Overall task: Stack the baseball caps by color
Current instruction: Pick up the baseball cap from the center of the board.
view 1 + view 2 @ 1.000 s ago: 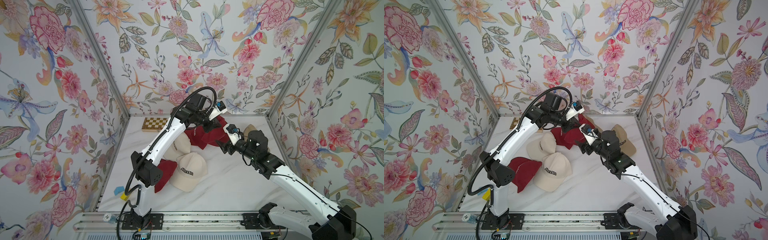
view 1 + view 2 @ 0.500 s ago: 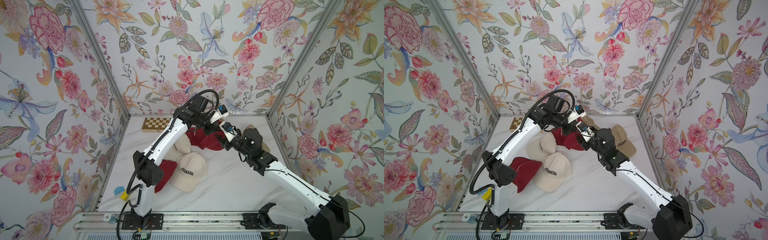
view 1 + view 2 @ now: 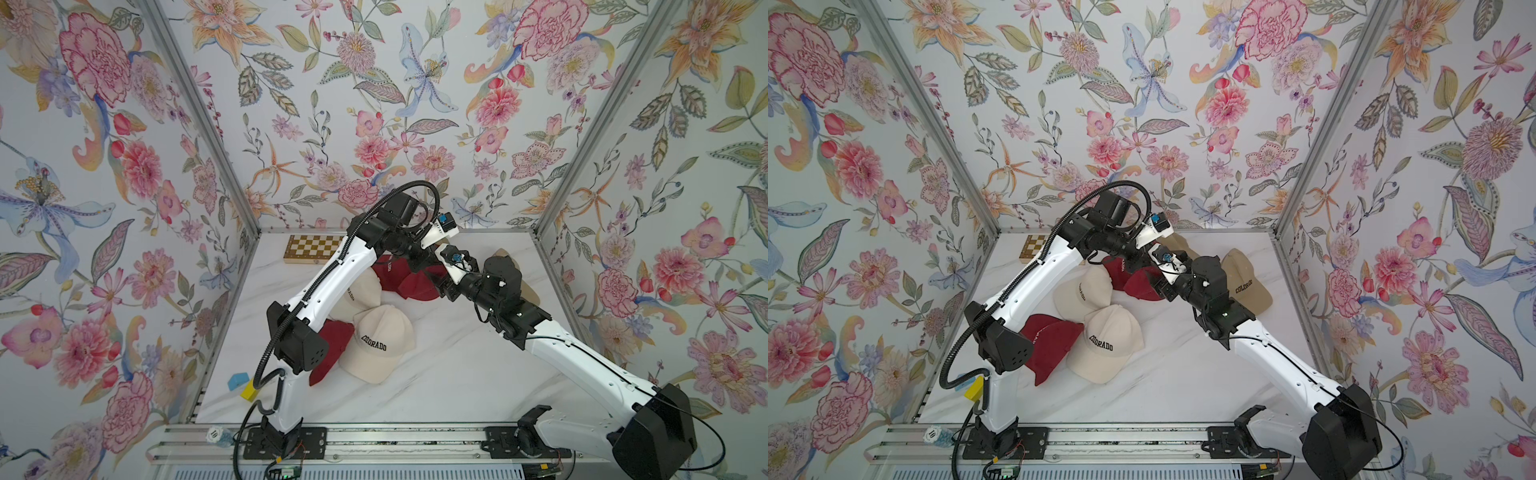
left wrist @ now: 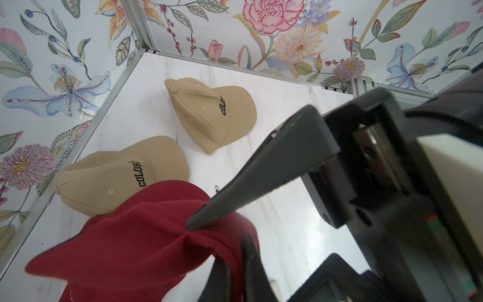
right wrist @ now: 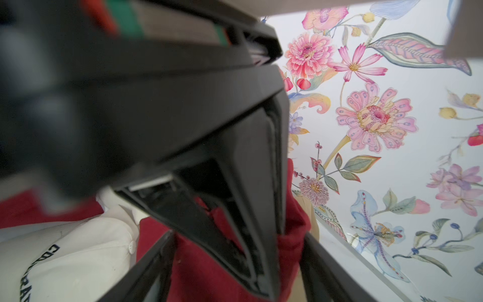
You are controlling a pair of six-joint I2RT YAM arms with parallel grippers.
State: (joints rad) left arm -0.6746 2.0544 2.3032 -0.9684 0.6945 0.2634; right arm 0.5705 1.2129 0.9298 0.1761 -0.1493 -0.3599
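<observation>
Left pincer (image 4: pixel 189 227) stays clamped tight on a fold of the red cap (image 4: pixel 130 235), out at the far middle of the table (image 3: pixel 436 382), beyond the cream caps (image 3: pixel 382 345). And here is the change: since a second ago the right arm has swung in from the right, farther back and leftward, and the right pincer (image 5: pixel 237 235) now sits right at the left one's tips. Its jaws stand wide apart, fingers (image 5: pixel 151 274) on either side of the red cloth, closed on nothing. The left arm has barely shifted.

A second red cap (image 3: pixel 386 268), showing some lettering, lies just left of the held one; whether the two touch, I cannot tell. A third red cap (image 3: pixel 332 349) rests near left, partly hidden by the left arm's elbow, beside the nearer cream cap. Two tan caps (image 4: pixel 209 115) lie at the far right, apart from each other, where they were before. The chessboard (image 3: pixel 311 249) sits at the far left edge.
</observation>
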